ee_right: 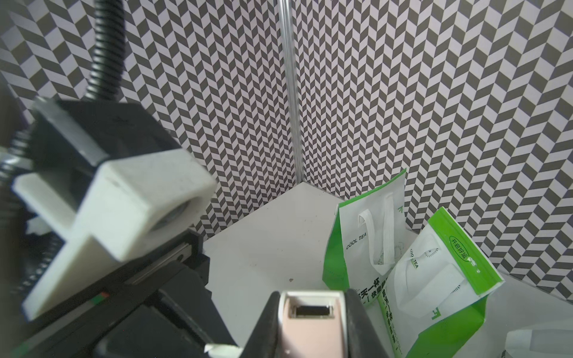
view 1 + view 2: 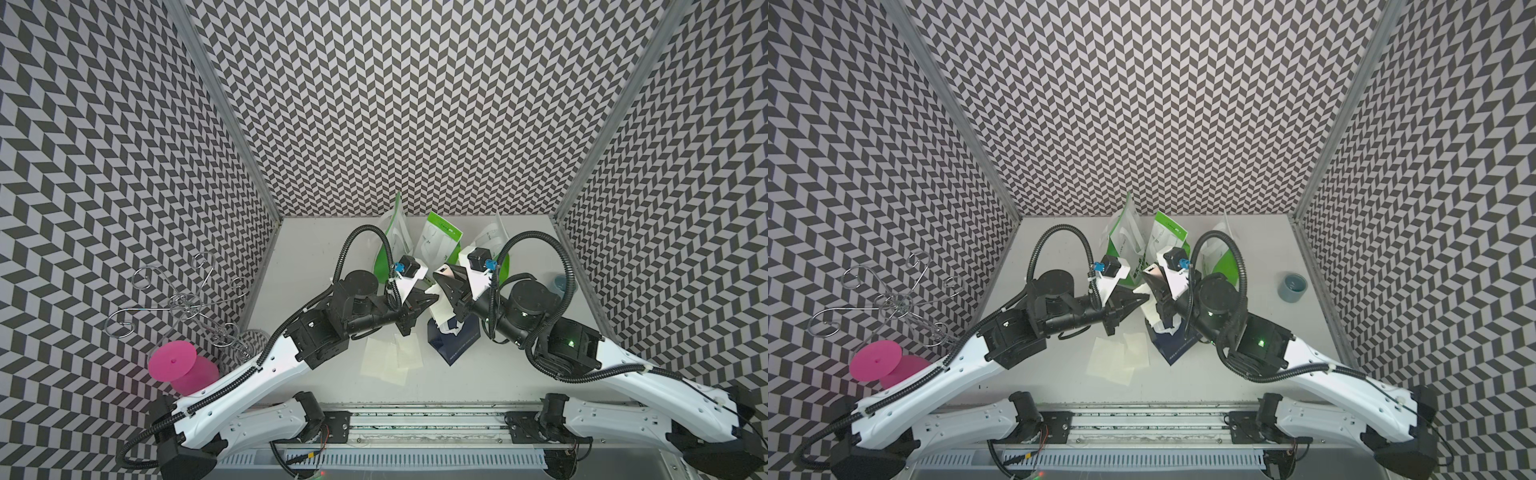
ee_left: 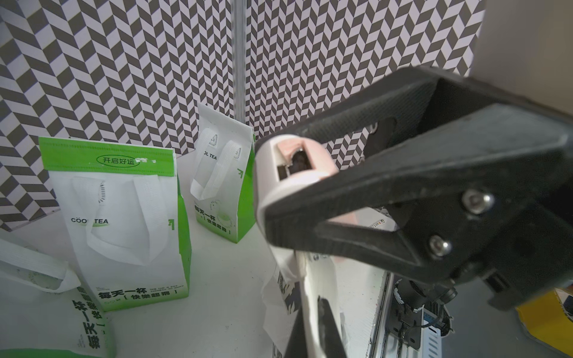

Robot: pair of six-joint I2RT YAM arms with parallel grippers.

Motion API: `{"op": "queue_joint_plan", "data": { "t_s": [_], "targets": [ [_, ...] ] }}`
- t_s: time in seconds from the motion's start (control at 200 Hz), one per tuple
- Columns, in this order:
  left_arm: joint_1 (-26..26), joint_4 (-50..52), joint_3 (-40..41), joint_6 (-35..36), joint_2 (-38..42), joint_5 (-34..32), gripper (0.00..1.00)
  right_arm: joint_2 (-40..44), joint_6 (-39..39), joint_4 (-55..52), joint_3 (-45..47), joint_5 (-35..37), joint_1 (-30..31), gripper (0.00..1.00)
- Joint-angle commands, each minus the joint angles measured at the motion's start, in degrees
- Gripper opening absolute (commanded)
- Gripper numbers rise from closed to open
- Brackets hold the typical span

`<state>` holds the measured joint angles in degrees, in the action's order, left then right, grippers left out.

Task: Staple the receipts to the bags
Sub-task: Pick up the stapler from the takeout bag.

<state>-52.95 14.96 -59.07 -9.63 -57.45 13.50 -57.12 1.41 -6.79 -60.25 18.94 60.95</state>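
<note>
Across both top views the arms meet at frame centre and cover much of the work. The navy bag [image 2: 455, 338] shows only its lower body below the right arm. The three green bags [image 2: 441, 241] along the back edge of the table [image 2: 316, 266] are each partly cut off by wrists and cables. Loose receipts [image 2: 390, 357] lie overlapped just left of the navy bag, and their count is uncertain. A grey-blue cup [image 2: 1292, 286] stands at the right of the table. The left gripper [image 2: 434, 297] points at the right gripper [image 2: 446, 284], close beside it, and neither jaw gap is readable from above. Left wrist view: the right gripper fills the right half, clamped above and below on the pinkish-white stapler [image 3: 294, 167]. The left gripper's own fingers [image 3: 330, 328], cut off by the lower edge, are pressed together on a white paper edge at the navy bag's top. Whether a receipt lies with it cannot be told. Right wrist view: the blurred left wrist housing fills the left side. At bottom centre the right gripper's fingers press both sides of the stapler, and whatever lies beneath it is hidden.
</note>
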Motion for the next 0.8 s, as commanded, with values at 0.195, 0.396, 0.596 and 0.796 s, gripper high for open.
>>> {"op": "queue_joint_plan", "data": {
  "t_s": [0.195, 0.396, 0.596, 0.796],
  "targets": [
    [-0.5, -1.0, -0.1, -2.9, 0.9, -3.4, 0.0, 3.3, 7.9, 5.9, -1.1, 8.1, -4.4, 0.0],
    [-0.5, -0.7, 0.0, -2.6, 1.0, -4.3, 0.0, 4.9, 9.3, 4.4, -0.1, 6.5, -6.3, 0.0],
    [-0.4, 3.3, -1.0, -4.5, 2.1, -14.0, 0.0, 7.6, 11.9, 1.5, 3.3, 8.0, -7.9, 0.0],
    [-0.4, 16.3, -3.3, -10.3, 5.4, -21.2, 0.0, 10.2, 13.1, 0.5, 7.0, 8.0, -8.3, 0.0]
  ]
}}
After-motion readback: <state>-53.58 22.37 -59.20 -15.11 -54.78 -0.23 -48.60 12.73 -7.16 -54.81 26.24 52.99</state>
